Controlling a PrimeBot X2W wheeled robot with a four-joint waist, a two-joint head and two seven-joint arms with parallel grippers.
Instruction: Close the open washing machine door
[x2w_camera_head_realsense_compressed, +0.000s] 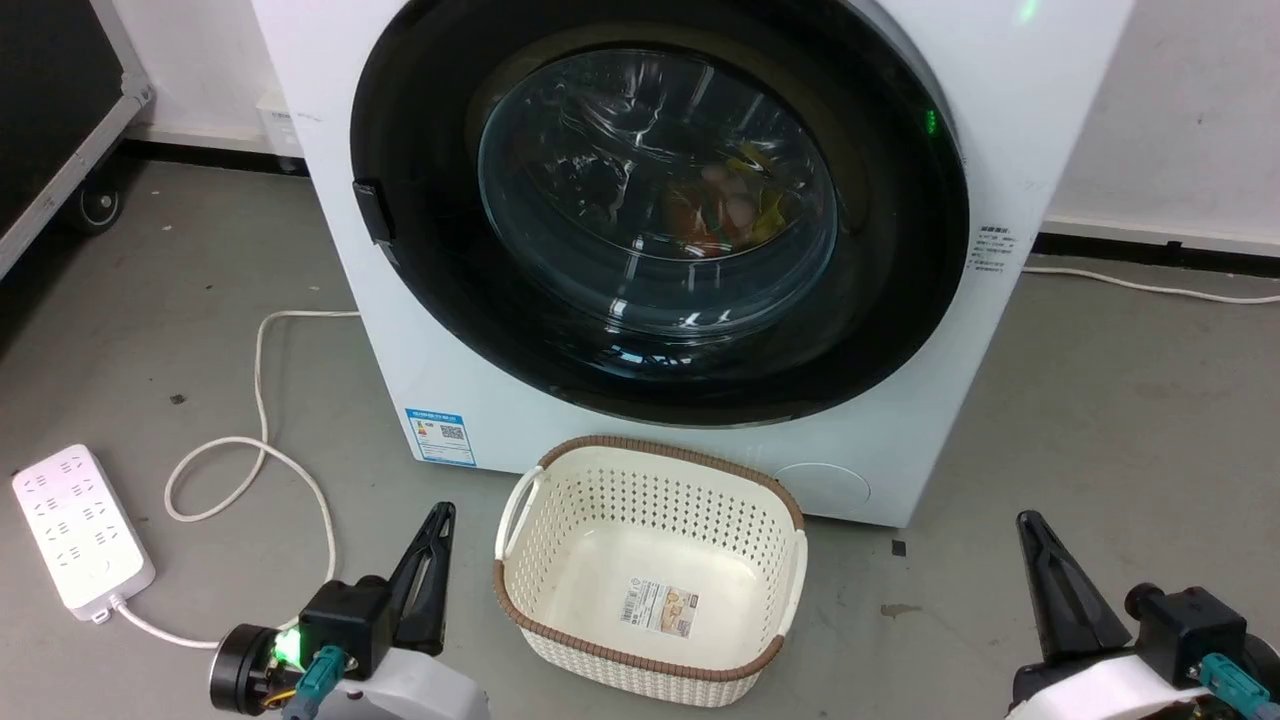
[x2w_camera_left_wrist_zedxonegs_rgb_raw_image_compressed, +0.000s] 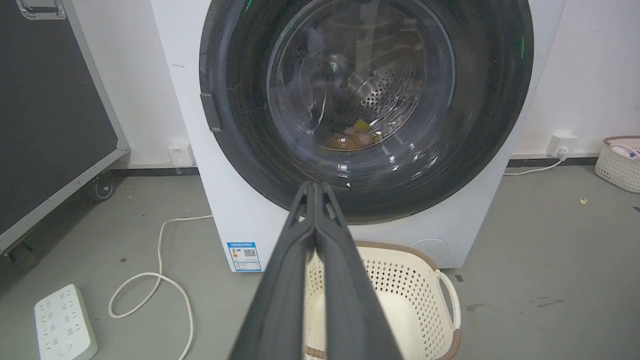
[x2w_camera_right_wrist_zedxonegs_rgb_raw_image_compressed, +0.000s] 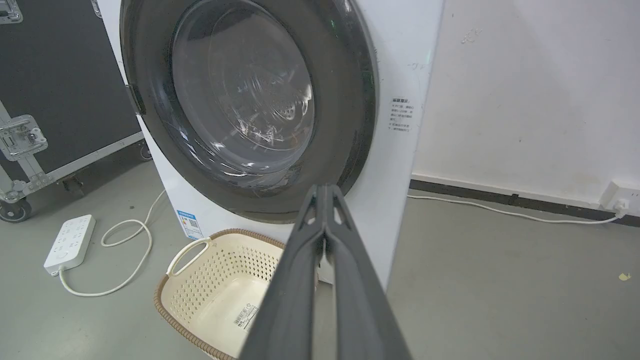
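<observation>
Pointing up from the bottom corners of the head view, the left gripper (x2w_camera_head_realsense_compressed: 438, 514) and the right gripper (x2w_camera_head_realsense_compressed: 1030, 522) both hang low over the grey floor (x2w_camera_head_realsense_compressed: 1100, 420). Each has its two dark fingers pressed together with nothing between them; both wrist views show the tips meeting. Neither touches anything.

Between the two grippers, a cream basket (x2w_camera_head_realsense_compressed: 600, 500) with a brown rim stands on the floor, just in front of the washing machine (x2w_camera_head_realsense_compressed: 420, 330). It holds only a label on its bottom. To the robot's left lies a white power strip (x2w_camera_head_realsense_compressed: 80, 540), and its white cable (x2w_camera_head_realsense_compressed: 262, 440) loops across the floor toward the machine.

Behind the basket, the washing machine door (x2w_camera_head_realsense_compressed: 660, 210) lies flat against the white front and covers the round opening. Its black rim shows no gap along the edge. A small black latch (x2w_camera_head_realsense_compressed: 372, 212) sits on the rim's left side. Through the clear glass, some coloured laundry (x2w_camera_head_realsense_compressed: 720, 205) is visible inside the steel drum. A blue sticker (x2w_camera_head_realsense_compressed: 440, 436) sits low on the front.

Farther back stand a white wall (x2w_camera_head_realsense_compressed: 1180, 120) and, at left, a black wheeled case (x2w_camera_left_wrist_zedxonegs_rgb_raw_image_compressed: 50, 125).
</observation>
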